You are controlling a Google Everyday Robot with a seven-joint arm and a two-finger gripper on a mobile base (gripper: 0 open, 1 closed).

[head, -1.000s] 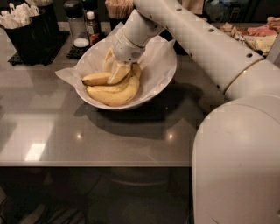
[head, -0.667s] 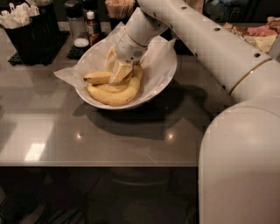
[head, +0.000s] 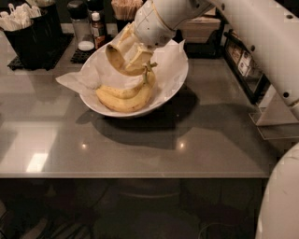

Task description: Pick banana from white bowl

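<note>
The white bowl (head: 175, 86) stands on the grey table, lined with crinkled white paper. Two joined yellow bananas (head: 124, 98) with greenish stems lie in its bottom. My gripper (head: 132, 52) hangs over the bowl's middle and is shut on the single loose banana (head: 117, 60). The banana is lifted clear above the pair, its blunt tip pointing up and left.
A black caddy with white cutlery (head: 28, 28) stands at the back left. A salt shaker (head: 81, 29) and a small sauce bottle (head: 98, 29) stand behind the bowl, with a toothpick holder (head: 125, 9) beyond. My white arm and base fill the right side (head: 275, 60).
The gripper has risen out of the bowl with the single banana in it; before, it was down among the bananas. The joined pair stays in the bowl.
</note>
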